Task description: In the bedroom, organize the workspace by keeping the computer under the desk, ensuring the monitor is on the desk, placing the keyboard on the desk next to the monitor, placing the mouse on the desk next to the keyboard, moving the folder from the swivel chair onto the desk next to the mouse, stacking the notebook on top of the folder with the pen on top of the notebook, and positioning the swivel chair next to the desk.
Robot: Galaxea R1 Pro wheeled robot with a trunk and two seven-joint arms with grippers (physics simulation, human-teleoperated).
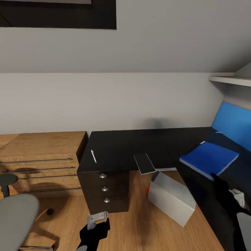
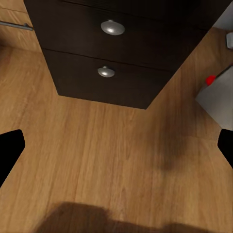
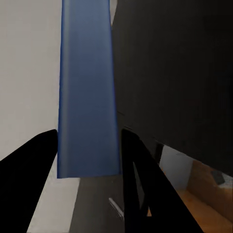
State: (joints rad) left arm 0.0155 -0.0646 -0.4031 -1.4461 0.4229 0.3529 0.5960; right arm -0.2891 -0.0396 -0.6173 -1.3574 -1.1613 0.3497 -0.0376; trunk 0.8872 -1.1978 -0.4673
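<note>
On the desk point(image 1: 122, 150) lies the folder point(image 1: 209, 158); right claw gripping it (left claw spread, empty).

Glossy black desk point(image 1: 132, 146), light wood-grain floor point(image 1: 139, 226), grey cloth swivel chair point(image 1: 15, 216).

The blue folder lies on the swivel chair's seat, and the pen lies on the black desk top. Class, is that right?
Not quite. In the head view the blue folder lies on the desk, not on the swivel chair. The pen does lie on the black desk top.
</note>
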